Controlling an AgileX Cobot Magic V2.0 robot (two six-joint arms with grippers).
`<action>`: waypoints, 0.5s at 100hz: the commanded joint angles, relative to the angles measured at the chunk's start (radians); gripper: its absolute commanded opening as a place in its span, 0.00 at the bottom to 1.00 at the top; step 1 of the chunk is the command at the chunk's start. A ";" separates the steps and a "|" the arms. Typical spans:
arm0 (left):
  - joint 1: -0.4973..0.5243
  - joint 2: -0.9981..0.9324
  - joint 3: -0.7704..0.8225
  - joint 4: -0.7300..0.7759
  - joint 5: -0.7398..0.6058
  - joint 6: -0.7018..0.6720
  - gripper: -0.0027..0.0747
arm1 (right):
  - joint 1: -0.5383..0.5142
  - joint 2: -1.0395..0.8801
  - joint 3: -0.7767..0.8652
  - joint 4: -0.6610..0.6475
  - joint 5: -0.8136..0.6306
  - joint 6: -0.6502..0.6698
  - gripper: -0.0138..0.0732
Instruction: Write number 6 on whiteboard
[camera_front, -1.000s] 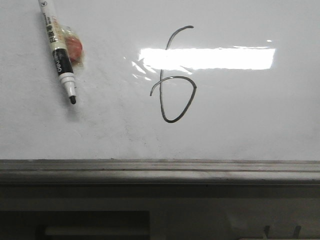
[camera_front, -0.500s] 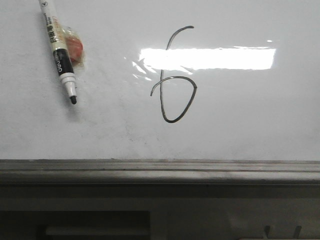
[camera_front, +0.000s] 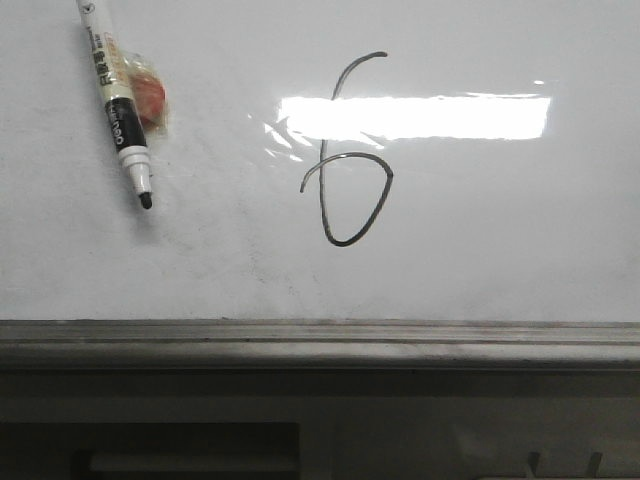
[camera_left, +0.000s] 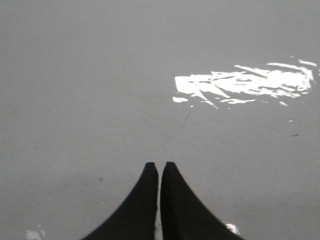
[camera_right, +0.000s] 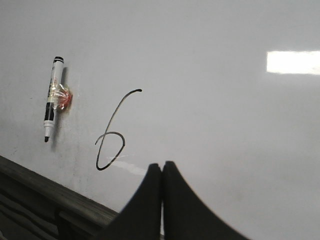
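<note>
One drawn 6 (camera_front: 345, 150) sits mid-board on the whiteboard (camera_front: 500, 240), its curved top stroke crossing the left end of the bright reflection (camera_front: 415, 117) and its pointed loop below, above the grey rail (camera_front: 320, 340). A marker (camera_front: 118, 100) is stuck near the upper left corner, tip bare and pointing down, a red-orange lump (camera_front: 148, 98) beside its barrel. Both grippers, left (camera_left: 159, 167) and right (camera_right: 162, 167), have their fingers pressed together, holding nothing, off the board.
</note>
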 joint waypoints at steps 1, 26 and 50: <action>0.026 -0.034 0.049 0.002 -0.053 -0.012 0.01 | -0.007 -0.006 -0.023 0.018 -0.074 -0.002 0.08; 0.027 -0.034 0.050 -0.013 -0.051 -0.012 0.01 | -0.007 -0.006 -0.023 0.018 -0.074 -0.002 0.08; 0.027 -0.032 0.049 -0.014 -0.053 -0.012 0.01 | -0.007 -0.006 -0.023 0.018 -0.074 -0.002 0.08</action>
